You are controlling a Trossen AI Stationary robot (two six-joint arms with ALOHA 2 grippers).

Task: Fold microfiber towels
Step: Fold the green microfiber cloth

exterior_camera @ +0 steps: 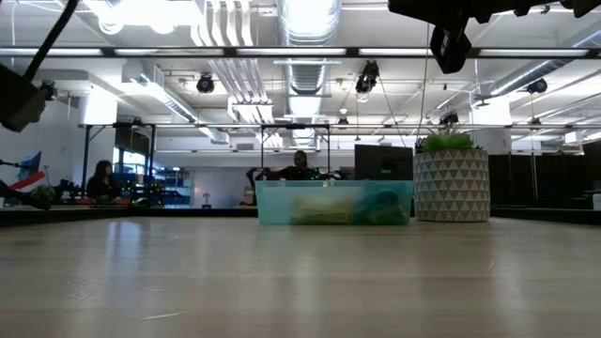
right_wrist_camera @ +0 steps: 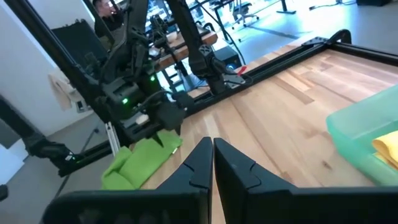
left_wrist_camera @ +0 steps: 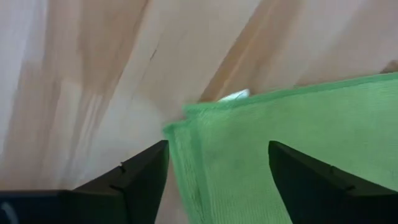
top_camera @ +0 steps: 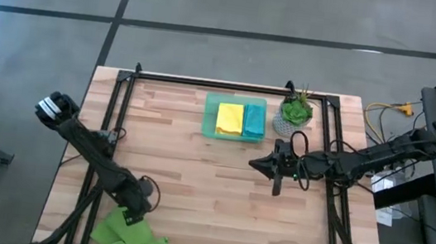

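Left gripper (left_wrist_camera: 217,180), fingers parted, straddles the crumpled lime green towel's (top_camera: 127,237) corner.

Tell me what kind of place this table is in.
Probably a robotics lab or workshop: exposed ceiling ducts, a person at a monitor behind, and more robot rigs beside the wooden table.

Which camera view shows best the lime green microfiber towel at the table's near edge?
The left wrist view: the lime green microfiber towel fills the picture between the left end effector's fingers, its weave visible. The high view shows it small and crumpled; the right wrist view shows it far off. The low view does not show it.
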